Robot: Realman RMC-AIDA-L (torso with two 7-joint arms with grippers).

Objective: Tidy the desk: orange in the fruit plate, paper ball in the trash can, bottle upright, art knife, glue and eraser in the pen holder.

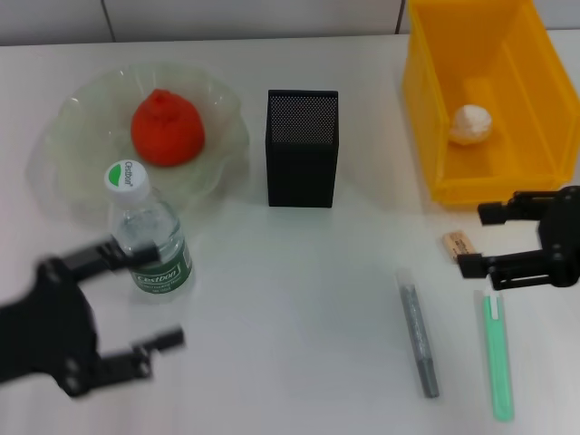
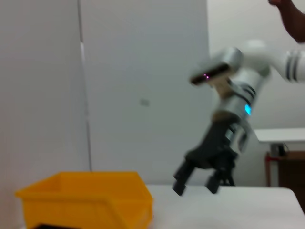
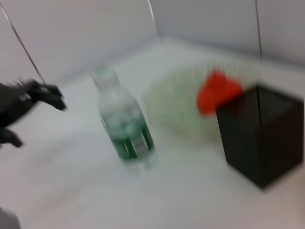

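The orange (image 1: 168, 127) lies in the fruit plate (image 1: 68, 136). The bottle (image 1: 149, 240) stands upright in front of the plate. My left gripper (image 1: 160, 297) is open and empty just in front of the bottle. The paper ball (image 1: 471, 124) lies in the yellow trash can (image 1: 426, 100). The black mesh pen holder (image 1: 302, 149) stands mid-table. My right gripper (image 1: 474, 240) is open, its fingers high above the table, to the right of the tan eraser (image 1: 459, 245). The grey art knife (image 1: 420, 337) and the green glue stick (image 1: 497, 353) lie nearer, in front of that gripper.
The right wrist view shows the bottle (image 3: 126, 124), orange (image 3: 217, 90) and pen holder (image 3: 262, 133). The left wrist view shows the trash can (image 2: 86, 195) and my right gripper (image 2: 195, 188) over the white table, with a wall behind.
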